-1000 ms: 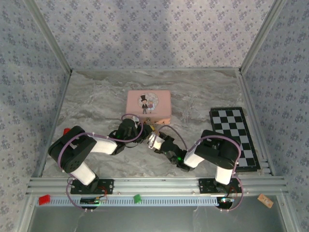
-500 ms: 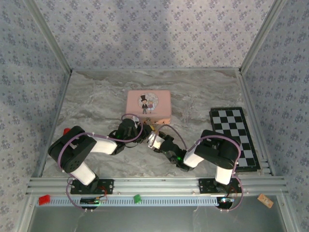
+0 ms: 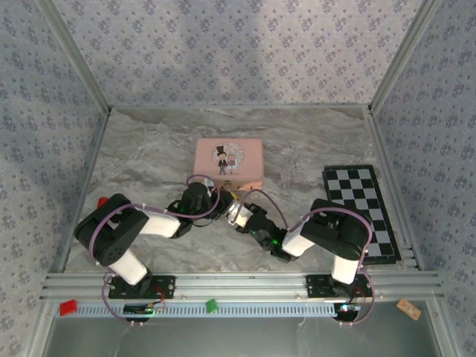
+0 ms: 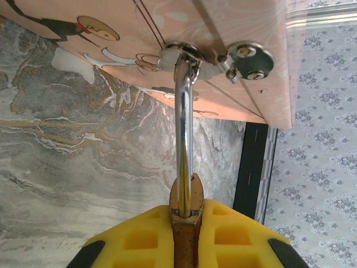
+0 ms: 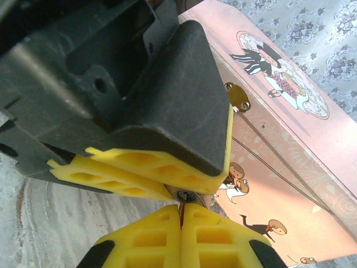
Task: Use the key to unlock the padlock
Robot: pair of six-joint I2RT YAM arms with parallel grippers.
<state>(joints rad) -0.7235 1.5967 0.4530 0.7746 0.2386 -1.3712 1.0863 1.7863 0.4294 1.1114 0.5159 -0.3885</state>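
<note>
Looking from the left wrist, the left pincer (image 4: 186, 231) has its yellow pads clamped tight on the brass body of the padlock (image 4: 183, 151), whose silver shackle runs up through the hasp of the pink box (image 4: 234, 33). From the right wrist, the right pincer (image 5: 181, 226) is pressed closed on a thin sliver, the key (image 5: 181, 211), just beneath the padlock. Overhead, both pincers meet above the table (image 3: 149, 160) before the box, its lid showing a cartoon bride and groom.

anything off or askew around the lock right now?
Nothing stands out. Left gripper is shut on the padlock, whose shackle passes through the hasp of the pink box. Right gripper is shut, tips at the left one's pads. No damage visible.
</note>
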